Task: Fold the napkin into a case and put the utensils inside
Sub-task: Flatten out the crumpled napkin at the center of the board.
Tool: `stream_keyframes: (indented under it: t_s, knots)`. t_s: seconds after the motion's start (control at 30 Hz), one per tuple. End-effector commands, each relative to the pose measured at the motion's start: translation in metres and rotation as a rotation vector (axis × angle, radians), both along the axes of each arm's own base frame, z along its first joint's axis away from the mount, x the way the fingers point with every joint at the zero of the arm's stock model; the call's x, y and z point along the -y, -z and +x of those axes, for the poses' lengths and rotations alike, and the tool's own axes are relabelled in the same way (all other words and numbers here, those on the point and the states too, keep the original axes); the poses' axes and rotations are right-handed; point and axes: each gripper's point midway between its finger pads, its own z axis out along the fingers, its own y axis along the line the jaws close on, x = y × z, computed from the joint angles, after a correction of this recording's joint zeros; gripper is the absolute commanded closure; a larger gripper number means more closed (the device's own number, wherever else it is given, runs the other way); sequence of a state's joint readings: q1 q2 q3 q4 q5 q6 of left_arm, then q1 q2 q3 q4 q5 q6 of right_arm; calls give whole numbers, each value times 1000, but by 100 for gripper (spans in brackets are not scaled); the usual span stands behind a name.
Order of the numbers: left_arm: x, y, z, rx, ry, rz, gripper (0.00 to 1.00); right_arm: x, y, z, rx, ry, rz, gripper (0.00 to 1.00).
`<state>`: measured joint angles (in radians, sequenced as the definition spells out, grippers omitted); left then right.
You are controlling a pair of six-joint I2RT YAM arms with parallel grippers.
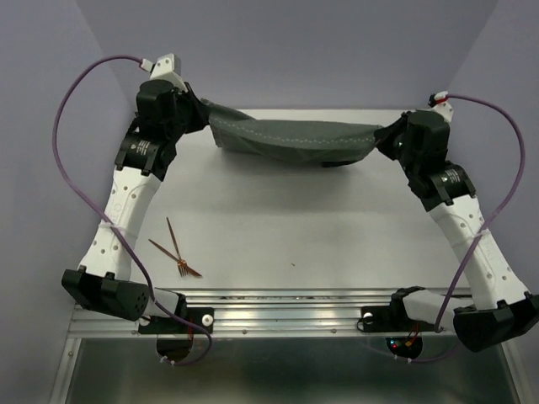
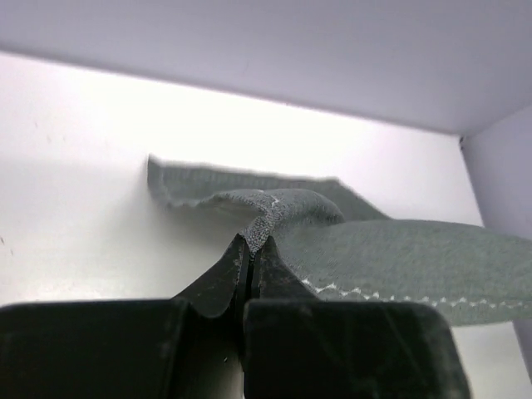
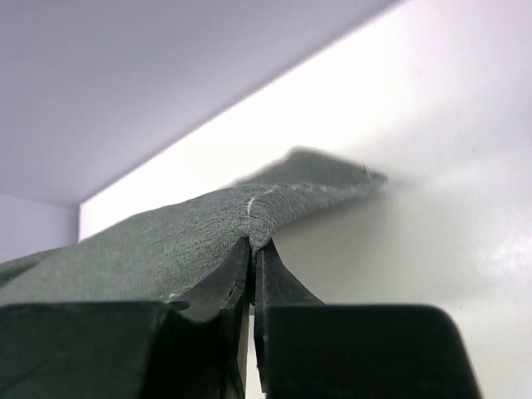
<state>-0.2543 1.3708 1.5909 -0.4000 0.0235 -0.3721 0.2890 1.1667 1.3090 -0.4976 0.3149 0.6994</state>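
Mid-fold, the left gripper (image 2: 252, 243) and right gripper (image 3: 253, 247) had jaws clamped on the napkin (image 1: 286, 139), which next probably needed laying flat evenly.

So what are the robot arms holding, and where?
Both hold the napkin: the left gripper pinches its left end, the right gripper its right end.

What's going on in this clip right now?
Both arms are working the napkin. The left hand and the right hand are each shut on one end of it, holding it stretched between them over the far side of the table. It is not yet folded into a case. The utensils lie crossed on the near left of the table, with nothing holding them.
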Motion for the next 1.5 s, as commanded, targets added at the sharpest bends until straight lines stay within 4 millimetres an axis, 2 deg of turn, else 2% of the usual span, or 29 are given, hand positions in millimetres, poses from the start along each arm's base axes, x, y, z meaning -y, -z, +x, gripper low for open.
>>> stream_keyframes:
  t_s: [0.0,0.03,0.07,0.1,0.17,0.2,0.23,0.3,0.33,0.4,0.47,0.63,0.73,0.83,0.87,0.93,0.97,1.0,1.03,1.07,1.2,1.23,1.3,1.33,1.37,1.4,1.47]
  knots:
    - [-6,-90,-26,237,48,6,100,10,-89,-15,201,-29,-93,99]
    - [-6,-110,-34,299,58,0,100,7,-103,-19,233,-53,-91,99]
    - [-6,-122,-40,334,66,-4,100,7,-114,-23,254,-64,-92,99]
    - [-6,-140,-53,384,85,-13,100,3,-137,-31,305,-105,-97,99]
    - [-7,-162,-67,455,99,-18,100,1,-152,-41,326,-136,-108,99]
    - [-8,-168,-73,478,103,-18,100,0,-162,-47,345,-152,-109,99]
    - [-11,-180,-87,518,104,-22,100,-4,-180,-58,389,-193,-103,99]
    - [-16,-191,-100,562,93,-23,100,-4,-194,-75,420,-220,-105,99]
    - [-21,-203,-117,607,89,-31,100,-2,-209,-91,458,-235,-101,99]
    - [-25,-214,-135,649,87,-29,100,1,-220,-108,492,-242,-99,99]
    - [-31,-229,-161,697,93,-36,100,7,-237,-134,546,-249,-89,99]
    - [-43,-248,-216,769,95,-52,100,20,-254,-173,598,-229,-56,99]
    - [-45,-244,-226,756,98,-70,100,28,-244,-175,558,-189,-48,99]
    - [-40,-223,-207,691,96,-74,100,33,-219,-157,476,-136,-67,99]
    - [-40,-213,-197,659,82,-70,100,34,-212,-150,452,-120,-72,99]
    - [-37,-194,-171,588,64,-58,100,41,-185,-130,370,-57,-98,99]
    - [-35,-174,-149,522,50,-44,100,40,-165,-115,312,-49,-126,99]
    - [-33,-163,-139,491,48,-37,100,41,-164,-110,304,-34,-132,99]
    - [-30,-154,-129,465,49,-31,100,44,-144,-93,248,0,-160,99]
    - [-27,-134,-116,417,52,-27,100,44,-135,-84,224,9,-177,99]
    - [-16,-76,-68,278,48,-5,100,47,-88,-42,124,57,-280,99]
    - [-11,-60,-51,242,48,1,100,49,-86,-31,133,84,-295,99]
    - [-7,-29,-33,175,47,8,100,46,-51,-6,54,82,-354,99]
    - [-1,-5,-17,132,68,9,100,43,-41,6,49,81,-367,99]
    - [2,5,-10,109,74,5,100,40,-32,15,40,65,-398,99]
    - [7,29,4,50,83,2,100,35,-12,29,5,45,-417,99]
    - [11,50,18,7,91,-3,100,26,4,50,14,24,-426,99]
